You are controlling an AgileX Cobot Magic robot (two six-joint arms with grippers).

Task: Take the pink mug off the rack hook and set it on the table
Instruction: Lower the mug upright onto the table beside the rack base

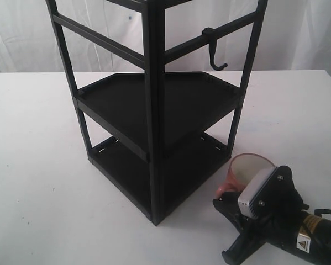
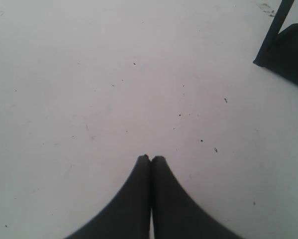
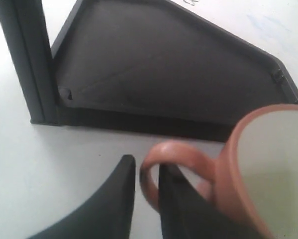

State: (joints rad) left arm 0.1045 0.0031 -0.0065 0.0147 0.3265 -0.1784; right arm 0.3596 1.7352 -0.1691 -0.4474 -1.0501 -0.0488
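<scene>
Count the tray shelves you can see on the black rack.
2. The upper shelf sits midway up the rack; the lower shelf at its foot, near the table. The rack runs past the picture's top edge, so more may be hidden.

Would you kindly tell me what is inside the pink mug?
Only bare cream-white wall shows inside the pink mug; its bottom is hidden behind the right gripper.

Left pincer (image 2: 150, 158) closed; right pincer (image 3: 148, 164) on pink mug (image 3: 227, 189).
</scene>
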